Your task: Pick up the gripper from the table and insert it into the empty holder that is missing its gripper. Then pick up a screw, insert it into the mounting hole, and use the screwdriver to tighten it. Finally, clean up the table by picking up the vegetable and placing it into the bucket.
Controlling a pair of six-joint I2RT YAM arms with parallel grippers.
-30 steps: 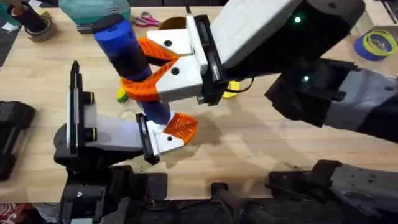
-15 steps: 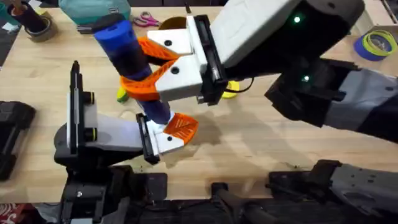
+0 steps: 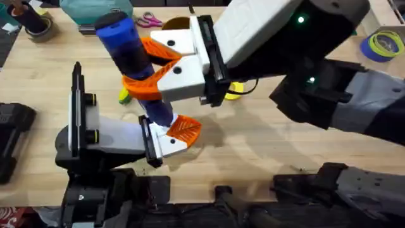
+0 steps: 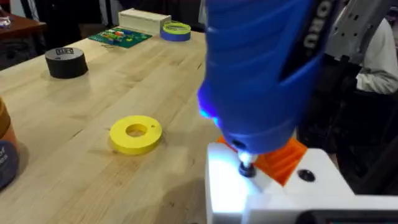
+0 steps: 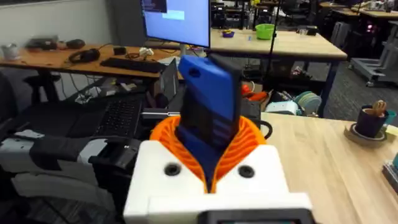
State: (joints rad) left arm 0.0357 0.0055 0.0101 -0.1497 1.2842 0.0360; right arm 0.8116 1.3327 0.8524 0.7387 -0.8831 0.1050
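Nothing had shifted visibly since a second earlier: the right gripper (image 3: 147,69) stayed clamped around the screwdriver (image 3: 130,54), its bit on the holder (image 4: 267,186) beside the gripper (image 3: 185,128), where a tilt could slip it off.

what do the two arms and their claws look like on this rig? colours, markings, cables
Right claw: white blocky finger bases with dark screw holes, orange ribbed pads, on a white housing with black plate. The arm behind is black and grey, with green indicator lights and a thin black cable. Left claw: the same white base and orange ribbed pad, on a grey-white body with black frame and yellow-ringed knobs.
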